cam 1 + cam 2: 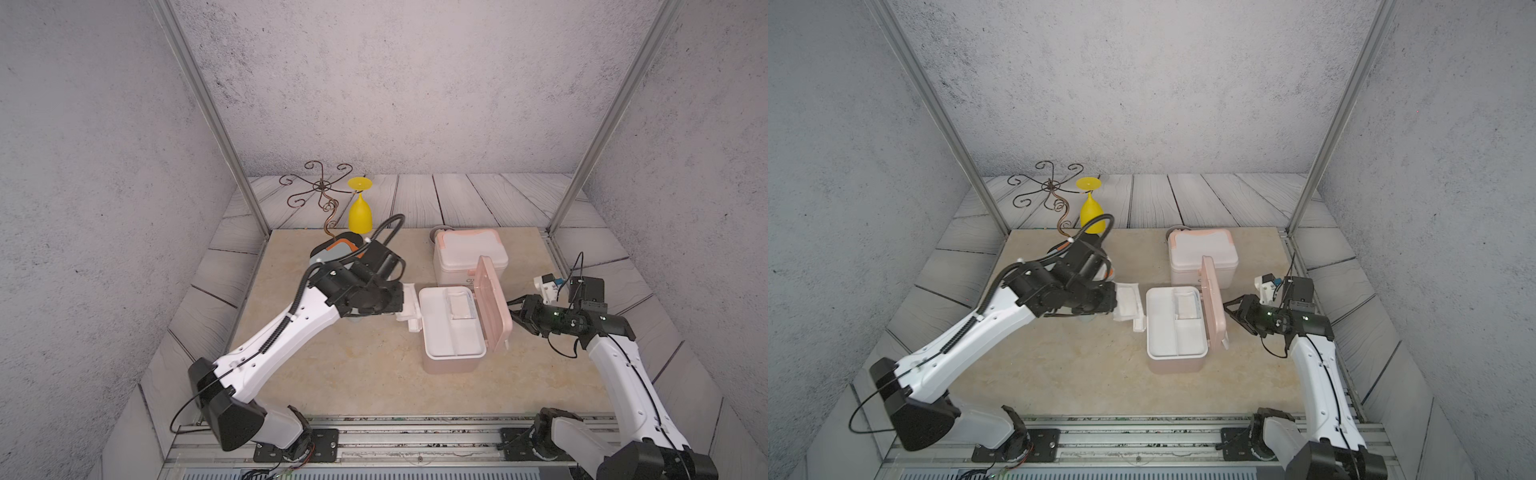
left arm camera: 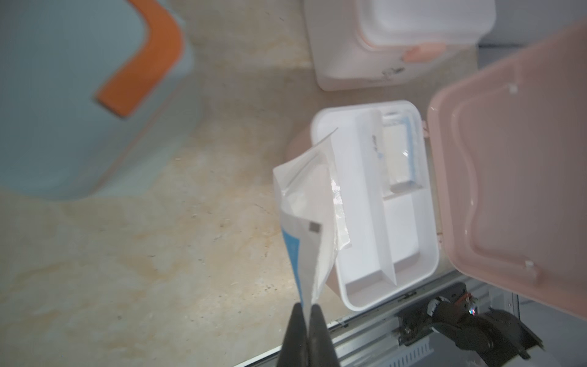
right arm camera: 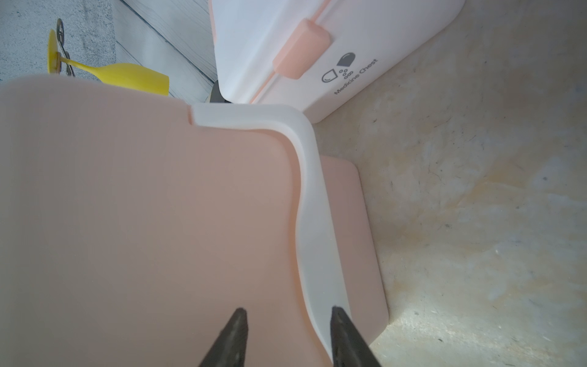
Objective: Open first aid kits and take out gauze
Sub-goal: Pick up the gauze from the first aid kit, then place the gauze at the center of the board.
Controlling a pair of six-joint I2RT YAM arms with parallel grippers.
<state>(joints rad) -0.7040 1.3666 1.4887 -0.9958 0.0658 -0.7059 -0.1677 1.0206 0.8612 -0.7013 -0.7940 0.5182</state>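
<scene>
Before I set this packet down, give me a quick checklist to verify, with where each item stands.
1. left gripper shut on the gauze packet: ok.
2. Held packet outside the pink kit: ok.
3. pink lid standing open: ok.
4. right gripper bracing the lid: cannot tell; jaws apart at its outer face, contact unclear.
5. Pink kit emptied: not ok, a second gauze packet lies inside.
6. white kit opened: not ok, peach latch closed.

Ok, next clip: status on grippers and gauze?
Left gripper shut on gauze packet, beside pink kit. Right gripper open behind raised pink lid. Second packet in tray. White kit shut; open pink kit and its raised lid close in front.
</scene>
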